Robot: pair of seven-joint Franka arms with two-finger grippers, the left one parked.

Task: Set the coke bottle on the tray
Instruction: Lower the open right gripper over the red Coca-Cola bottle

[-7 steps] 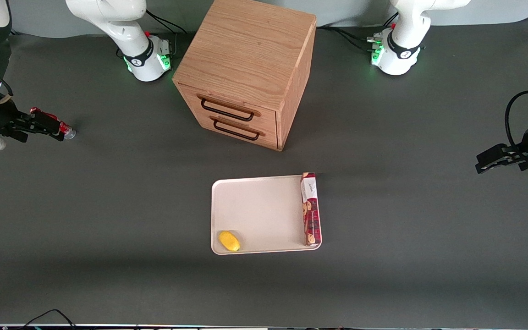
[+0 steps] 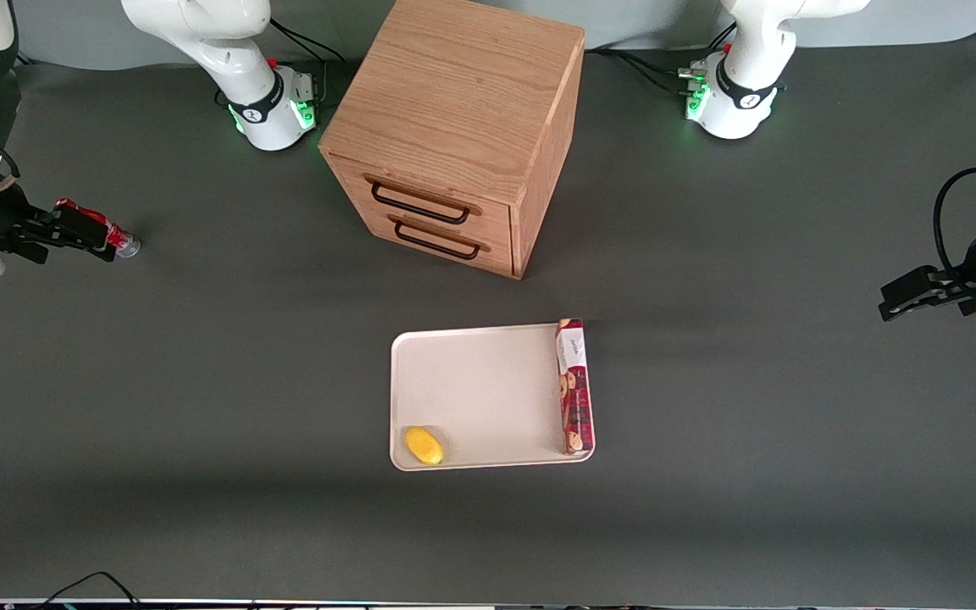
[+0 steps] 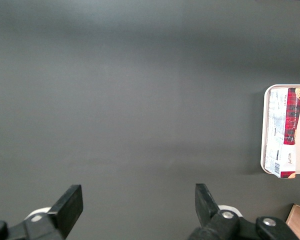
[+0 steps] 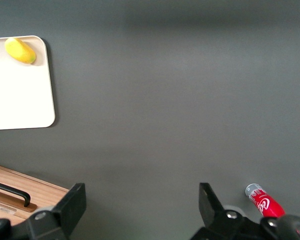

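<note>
- the coke bottle (image 2: pixel 98 227) is standing upright on the tabletop (image 2: pixel 200 381), way out toward the working arm's end, at about 9 o'clock from the wooden drawer cabinet (image 2: pixel 454 135) and well apart from the tray (image 2: pixel 471 381).
- the hand (image 2: pixel 73 230) is hanging over that same spot; in the front view its dark fingers are crossing over the bottle's red body, with the silvery base poking out toward the cabinet.
- the hand's two fingers (image 4: pixel 70 205) are standing wide apart in the right wrist view, with only bare tabletop showing between them; the bottle (image 4: pixel 264 201) is sitting outside the gap, just past one finger, so nothing is being gripped.
- judging by that, the hand is looking offset from the bottle and probably needing a sideways shift before closing.
- the bottle is looking small and slim, so likely light; its round, glossy body is probably rigid but slippery, and, standing upright, it may tip over if one finger nudges it first.
- the best hold seems to be across the middle of the red body, fingers square to its long axis, not on the narrowing ends.
- the tray is lying nearer the front camera than the cabinet, at about 6 o'clock from it, with a long red cookie box (image 2: pixel 573 385) along the edge toward the parked arm and a yellow lemon-like thing (image 2: pixel 424 446) in the near corner toward the working arm.
- the middle of the tray is looking bare, so that seems the natural landing place.
</note>
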